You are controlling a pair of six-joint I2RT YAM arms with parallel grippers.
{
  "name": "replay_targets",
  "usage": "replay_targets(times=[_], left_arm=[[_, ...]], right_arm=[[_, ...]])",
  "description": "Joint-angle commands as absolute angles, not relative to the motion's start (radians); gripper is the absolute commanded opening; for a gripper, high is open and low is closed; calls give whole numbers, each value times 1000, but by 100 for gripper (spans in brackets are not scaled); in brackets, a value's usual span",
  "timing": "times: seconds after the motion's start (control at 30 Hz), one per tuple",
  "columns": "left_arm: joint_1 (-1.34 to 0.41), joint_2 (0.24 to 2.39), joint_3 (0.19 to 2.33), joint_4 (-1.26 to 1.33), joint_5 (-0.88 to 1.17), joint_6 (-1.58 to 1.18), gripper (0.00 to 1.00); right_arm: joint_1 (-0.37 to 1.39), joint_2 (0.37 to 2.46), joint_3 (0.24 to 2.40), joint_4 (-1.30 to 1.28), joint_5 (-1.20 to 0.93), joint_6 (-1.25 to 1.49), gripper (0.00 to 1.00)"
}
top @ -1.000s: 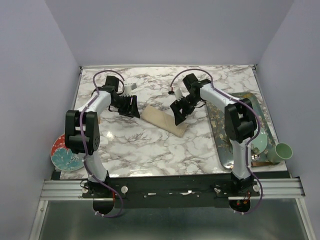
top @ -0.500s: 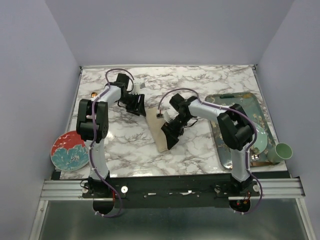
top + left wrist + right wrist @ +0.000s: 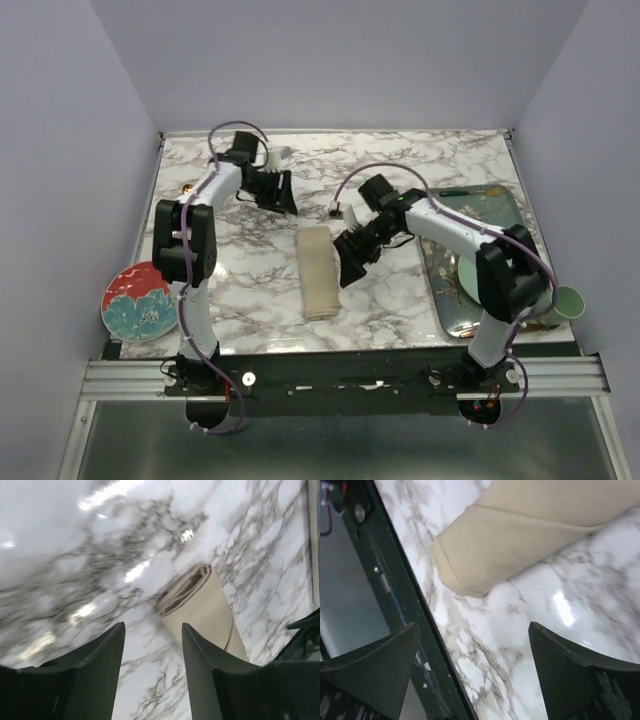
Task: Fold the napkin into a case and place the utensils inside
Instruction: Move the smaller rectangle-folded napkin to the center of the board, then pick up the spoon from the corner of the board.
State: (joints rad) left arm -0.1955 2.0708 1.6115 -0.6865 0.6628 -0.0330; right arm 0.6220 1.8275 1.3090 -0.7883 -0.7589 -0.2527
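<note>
Left fingers: the left gripper [image 3: 152, 627] has its 2 dark fingers [image 3: 75, 680] standing apart. We see only marble tabletop [image 3: 65, 580] in the gap, so it is open and holds nothing.
Right fingers: the right gripper [image 3: 473, 630] is spread wide. We see bare marble between its 2 pads [image 3: 570, 675], and nothing is held.
Case from the left fingers: the beige-tan case [image 3: 202, 607] lies flat just ahead of the right finger, which overlaps it in view. Its layered, open-looking end is the end we see best.
Case from the right fingers: 1 rounded end of the case [image 3: 520, 540] lies ahead of the tips and reaches across the gap from the right. A strip of marble separates it from both pads.
From above: the case [image 3: 318, 272] is a narrow oblong. The right gripper [image 3: 350, 266] sits just beside 1 long edge. The left gripper [image 3: 280, 195] is close to the case's far end.
Dark rail [image 3: 390, 580]: it runs past the inner side of the right gripper's left finger.
Other things: a tray [image 3: 440, 285] lies to the right of the right gripper, under its arm. A green cup [image 3: 566, 303] stands past the tray. A red and teal plate [image 3: 135, 300] lies well behind the left gripper.
</note>
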Motion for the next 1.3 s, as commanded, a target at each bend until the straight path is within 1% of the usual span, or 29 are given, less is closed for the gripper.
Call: replay_targets(times=[0.0, 0.03, 0.13, 0.17, 0.27, 0.3, 0.4, 0.57, 0.7, 0.8, 0.97, 1.27], left_arm=[[-31, 1853, 1697, -761, 543, -49, 57], [35, 1838, 1694, -773, 529, -57, 56], [129, 1810, 1690, -848, 459, -13, 52], [188, 1812, 1698, -870, 410, -5, 51], [286, 1812, 1697, -900, 370, -5, 47], [296, 1824, 1697, -900, 297, 12, 45], [304, 1883, 1733, -903, 215, 28, 42], [304, 2005, 1819, -900, 180, 3, 40], [302, 2146, 1946, -916, 138, 3, 39], [290, 2215, 2015, -922, 115, 6, 36], [264, 2275, 2054, -917, 106, 23, 34], [250, 2401, 2114, -910, 42, 29, 34]], right_arm=[[558, 1657, 1324, -752, -573, -252, 99], [552, 1646, 1331, -747, -551, -258, 99], [526, 1638, 1361, -744, -491, -270, 100], [522, 1643, 1367, -747, -477, -270, 100], [494, 1652, 1374, -746, -459, -270, 100], [485, 1657, 1374, -744, -460, -265, 100], [476, 1666, 1364, -741, -472, -252, 100], [474, 1681, 1355, -741, -482, -235, 100], [471, 1680, 1355, -742, -468, -227, 100], [468, 1681, 1351, -747, -459, -224, 100], [466, 1692, 1351, -753, -449, -216, 100], [463, 1735, 1402, -772, -437, -202, 100]])
